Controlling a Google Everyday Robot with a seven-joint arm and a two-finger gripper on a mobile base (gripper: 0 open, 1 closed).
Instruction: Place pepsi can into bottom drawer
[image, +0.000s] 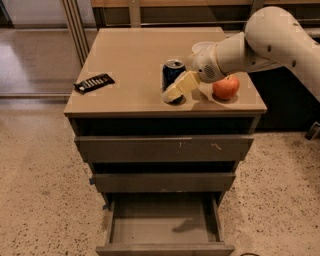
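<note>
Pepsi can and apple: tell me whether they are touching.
Apart. The camera view shows the pepsi can left of the apple, with the end effector at the can's front and a strip of cabinet top between them.

The white rounded arm (270, 40) was extended in from the view's right; its cream two-finger gripper (179, 87) was held low, angled downward, directly before the dark blue soda can (172, 70).

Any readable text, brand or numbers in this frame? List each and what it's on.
None legible.
On the pepsi can: label too blurred to read, partly hidden by the gripper at its front.
On the black packet, left of the can: pale marks, unreadable.
</note>
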